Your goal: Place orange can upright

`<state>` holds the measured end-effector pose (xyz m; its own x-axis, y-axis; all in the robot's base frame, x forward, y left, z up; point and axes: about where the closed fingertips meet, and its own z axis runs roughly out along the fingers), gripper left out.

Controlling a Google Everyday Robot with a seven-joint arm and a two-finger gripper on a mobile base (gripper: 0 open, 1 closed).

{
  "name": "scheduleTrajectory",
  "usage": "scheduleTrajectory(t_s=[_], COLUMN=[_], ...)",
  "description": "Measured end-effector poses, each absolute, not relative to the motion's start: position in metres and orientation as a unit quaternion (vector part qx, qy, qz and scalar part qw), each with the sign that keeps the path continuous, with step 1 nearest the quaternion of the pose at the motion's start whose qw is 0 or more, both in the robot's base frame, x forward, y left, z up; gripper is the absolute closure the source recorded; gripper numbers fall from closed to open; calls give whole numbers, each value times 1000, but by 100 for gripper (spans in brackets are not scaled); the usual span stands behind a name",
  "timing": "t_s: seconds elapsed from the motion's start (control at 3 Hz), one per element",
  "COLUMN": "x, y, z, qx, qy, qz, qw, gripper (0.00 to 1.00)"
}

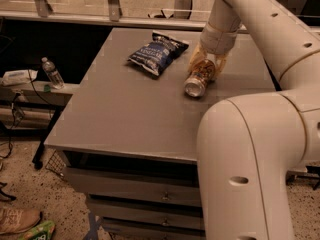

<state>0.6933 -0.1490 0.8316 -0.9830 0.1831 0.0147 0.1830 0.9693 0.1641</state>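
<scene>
The orange can (pixel 199 79) is tilted on its side, seen against the grey table (pixel 125 114), right of the middle toward the back. Its silver end faces the front left. My gripper (pixel 204 65) comes down from the arm above, and its fingers sit on both sides of the can's rear half, shut on it. The can's far end is hidden by the gripper. I cannot tell whether the can rests on the table or is just above it.
A blue crinkled chip bag (pixel 157 53) lies on the table left of the can. My white arm (pixel 250 149) fills the right foreground and hides the table's right side. A water bottle (pixel 52 73) stands on a low shelf at the left. Drawers (pixel 135 189) are below the tabletop.
</scene>
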Motion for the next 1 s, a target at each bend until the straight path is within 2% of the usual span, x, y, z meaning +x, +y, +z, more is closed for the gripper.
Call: scheduleTrajectory(t_s=[0.33,1.0], x=[688,658], y=[-150,-168], z=[852,915], qx=[83,39], qy=[992,978], qz=[96,138], qw=[25,152], gripper=[100,100])
